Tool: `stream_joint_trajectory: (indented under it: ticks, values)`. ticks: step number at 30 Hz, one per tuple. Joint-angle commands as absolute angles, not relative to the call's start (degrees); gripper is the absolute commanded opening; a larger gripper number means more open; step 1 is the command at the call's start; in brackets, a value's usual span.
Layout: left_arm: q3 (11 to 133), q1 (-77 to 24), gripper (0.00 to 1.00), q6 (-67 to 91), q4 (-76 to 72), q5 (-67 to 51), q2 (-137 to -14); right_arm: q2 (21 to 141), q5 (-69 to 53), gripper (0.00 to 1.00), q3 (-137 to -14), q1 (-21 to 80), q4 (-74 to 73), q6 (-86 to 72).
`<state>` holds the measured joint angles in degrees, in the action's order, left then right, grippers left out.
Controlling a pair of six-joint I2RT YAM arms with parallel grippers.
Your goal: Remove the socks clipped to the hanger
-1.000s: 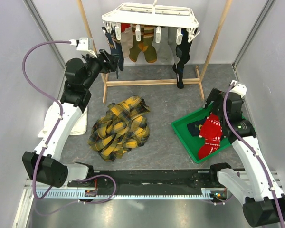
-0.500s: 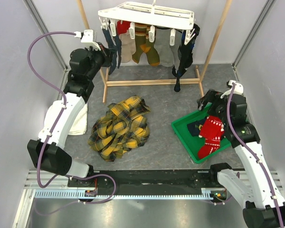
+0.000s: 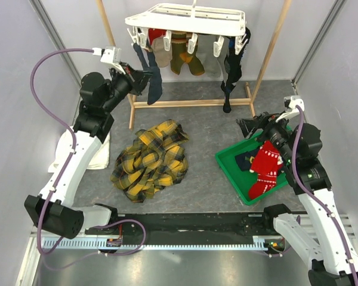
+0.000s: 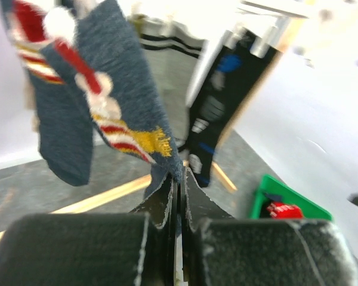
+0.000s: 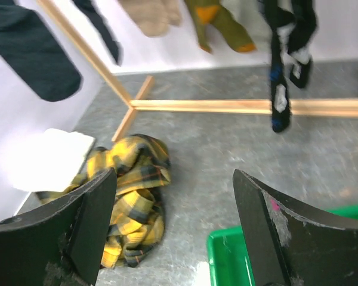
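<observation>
The hanger (image 3: 191, 21) hangs at the top centre of the overhead view from a wooden frame (image 3: 191, 103), with the socks (image 3: 182, 59) pegged in a row beneath it. A red sock (image 3: 265, 167) already lies in the green tray (image 3: 231, 173) at the lower right. The left gripper (image 3: 144, 77) is at the row's left end, its jaws clenched on the middle of the navy sock (image 3: 153, 86). The right gripper (image 3: 250, 126) hovers over the tray's far corner, jaws spread wide and holding nothing. The socks look light, limp and stretchy, so one will likely lengthen before its peg lets go. A hold on a good fold of cloth close under the clip, pulled straight down, should free it more cleanly than a tug at the toe. The hanger seems to hang from one hook, so it may swing with the pull. The left wrist view shows what the overhead cannot: the jaws pinch only a thin fold partway along the navy sock, which could slip, and the black sock (image 4: 221, 113) dangles beyond it. The right wrist view confirms the open gap and looks down on the plaid cloth (image 5: 131, 202) and towel (image 5: 48, 158) on the worktop (image 5: 227, 149). Only the overhead view shows the pegs clearly and how many socks are left on them.
</observation>
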<state>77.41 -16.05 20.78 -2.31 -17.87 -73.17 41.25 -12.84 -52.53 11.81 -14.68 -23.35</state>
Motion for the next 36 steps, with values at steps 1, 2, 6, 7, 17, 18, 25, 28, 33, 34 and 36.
stream_joint_trajectory:
  ticks: [1,2,6,7,17,18,25,28,33,34,36]
  values:
    - [75.5,-17.9,0.02,24.2,-3.5,-22.1,-70.1,41.0,-17.7,0.86,-54.9,12.7,-7.9,-21.4]
    - [75.3,-18.6,0.02,24.5,-3.5,-22.7,-69.6,41.2,-18.8,0.86,-55.0,13.1,-7.0,-21.6]
    - [75.0,-20.7,0.02,26.1,-3.5,-24.0,-69.0,42.9,-18.6,0.83,-55.7,16.8,-0.1,-23.0]
    - [74.8,-21.1,0.02,26.3,-3.5,-23.6,-68.8,44.1,-17.6,0.83,-56.1,17.9,1.7,-22.0]
    - [75.1,-25.8,0.02,28.9,-3.7,-23.7,-69.4,57.6,1.4,0.85,-63.0,39.7,6.2,-9.2]
    - [75.1,-26.2,0.02,29.4,-4.0,-23.8,-69.4,58.4,2.7,0.85,-62.8,41.2,7.4,-8.4]
    - [75.8,-28.3,0.02,30.8,-4.2,-22.6,-69.5,66.3,19.9,0.90,-64.0,53.3,15.5,-2.4]
    - [75.7,-29.0,0.02,31.3,-4.7,-22.4,-69.6,68.8,21.3,0.91,-64.3,55.9,18.7,-1.5]
    - [75.1,-30.1,0.02,32.7,-5.4,-22.7,-69.6,74.3,33.5,0.92,-65.2,58.0,22.9,1.0]
    - [75.1,-30.3,0.02,32.8,-5.4,-22.7,-69.4,75.1,35.3,0.92,-65.7,58.0,23.0,1.1]
    - [74.6,-30.6,0.02,33.6,-6.0,-22.7,-69.3,76.4,37.8,0.88,-66.7,58.1,24.2,1.3]
